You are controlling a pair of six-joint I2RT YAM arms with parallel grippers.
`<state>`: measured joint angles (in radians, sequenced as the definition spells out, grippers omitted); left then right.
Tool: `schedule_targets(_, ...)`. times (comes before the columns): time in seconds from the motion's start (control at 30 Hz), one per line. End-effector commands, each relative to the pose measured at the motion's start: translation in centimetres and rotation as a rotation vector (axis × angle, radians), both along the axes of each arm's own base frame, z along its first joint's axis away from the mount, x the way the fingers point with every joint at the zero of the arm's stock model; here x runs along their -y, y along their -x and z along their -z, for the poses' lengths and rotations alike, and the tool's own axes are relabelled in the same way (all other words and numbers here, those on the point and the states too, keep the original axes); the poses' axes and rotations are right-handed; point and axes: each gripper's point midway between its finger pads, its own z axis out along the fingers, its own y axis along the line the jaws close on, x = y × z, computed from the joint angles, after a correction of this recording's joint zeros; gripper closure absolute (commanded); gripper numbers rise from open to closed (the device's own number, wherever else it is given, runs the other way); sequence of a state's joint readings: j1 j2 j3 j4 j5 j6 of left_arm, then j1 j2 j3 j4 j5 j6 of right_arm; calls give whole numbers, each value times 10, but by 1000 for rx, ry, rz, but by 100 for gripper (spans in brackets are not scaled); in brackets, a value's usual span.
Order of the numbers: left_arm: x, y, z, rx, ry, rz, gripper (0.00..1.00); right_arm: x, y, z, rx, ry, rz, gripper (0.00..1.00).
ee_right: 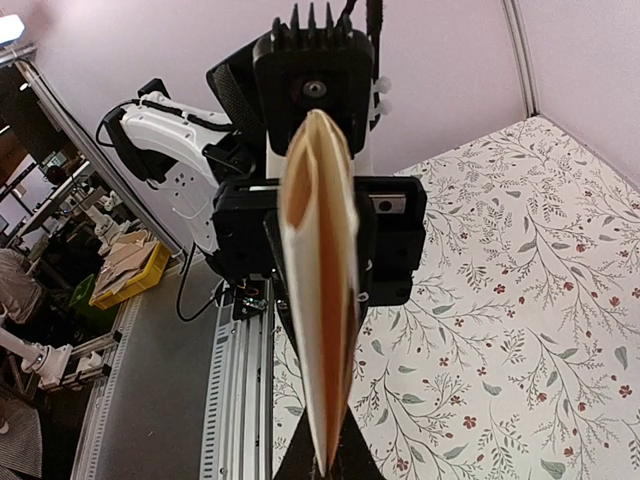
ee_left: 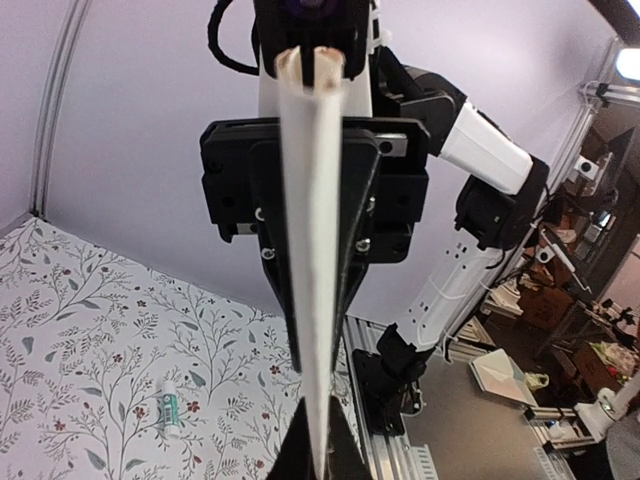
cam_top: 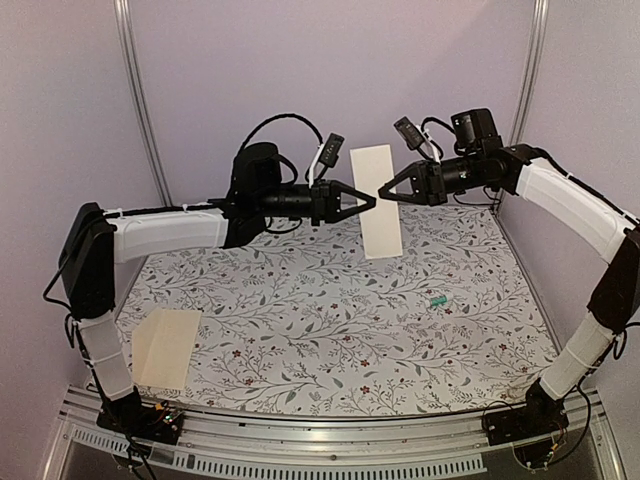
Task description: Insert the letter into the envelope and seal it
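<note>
The letter (cam_top: pixel 378 225), folded into a tall narrow strip that is cream outside and tan inside, hangs upright above the far middle of the table. My left gripper (cam_top: pixel 371 201) is shut on its left edge and my right gripper (cam_top: pixel 384 192) is shut on its right edge, tips almost meeting. The left wrist view shows the letter (ee_left: pixel 312 250) edge-on, pinched in that gripper (ee_left: pixel 318 452). Seen from the right wrist, the letter's (ee_right: pixel 320 280) layers gape at the top, clamped low down by that gripper (ee_right: pixel 326 466). The plain beige envelope (cam_top: pixel 165 345) lies flat at the near left.
A small green and white tube (cam_top: pixel 437 301) lies on the floral tablecloth (cam_top: pixel 330 330) at the right, also seen as the tube (ee_left: pixel 170 408) from the left wrist. Pale lilac walls close the back and sides. An aluminium rail (cam_top: pixel 330 455) runs along the near edge.
</note>
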<state>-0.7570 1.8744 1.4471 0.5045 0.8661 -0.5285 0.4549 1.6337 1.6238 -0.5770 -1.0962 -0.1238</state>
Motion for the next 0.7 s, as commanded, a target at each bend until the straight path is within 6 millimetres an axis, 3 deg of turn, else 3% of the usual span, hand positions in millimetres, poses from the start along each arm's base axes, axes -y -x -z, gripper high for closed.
schedule_targets(0.0,-1,-7,-6,10,7,-9,100,-1,-1,6,-19,-6,-13,90)
schedule_targets(0.07,-1,-7,-6,12,7,-10,100,-1,0,8,-22,-2,-13,81)
schedule_targets(0.1,-1,-7,-6,13,9,-13,100,-1,0,10,-26,-1,-12,81)
schedule_targets(0.27,0,-8,-5,9,10,-11,100,-2,1,11,-34,-2,-18,97)
schedule_targets(0.37,0,-10,-4,3,6,-18,99,-2,0,10,-28,-3,-17,100)
schedule_targets(0.4,0,-11,-3,-1,0,-26,95,-2,-1,10,-24,0,-10,100)
schedule_targets(0.53,-10,-29,7,-18,-78,-168,63,8,-13,17,33,67,74,100)
schedule_targets(0.67,-54,-57,37,-58,-283,-493,50,34,-25,36,127,190,145,100)
